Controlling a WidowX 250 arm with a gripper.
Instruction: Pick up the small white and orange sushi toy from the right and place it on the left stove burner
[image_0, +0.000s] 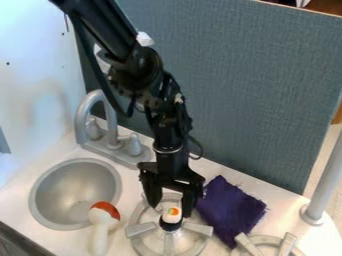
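The gripper (171, 211) is open, with its fingers around the toy (172, 215), which is at the middle of the burner (139, 229). Uneven closing could perhaps tip the toy.

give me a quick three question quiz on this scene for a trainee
1. True or false: the purple cloth lies beside the burner under the gripper.
2. Fill in: the faucet stands behind the ____.
3. Which is nearest the gripper? (a) the purple cloth (b) the white piece with an orange spot (c) the faucet

Key: 1 true; 2 sink; 3 b
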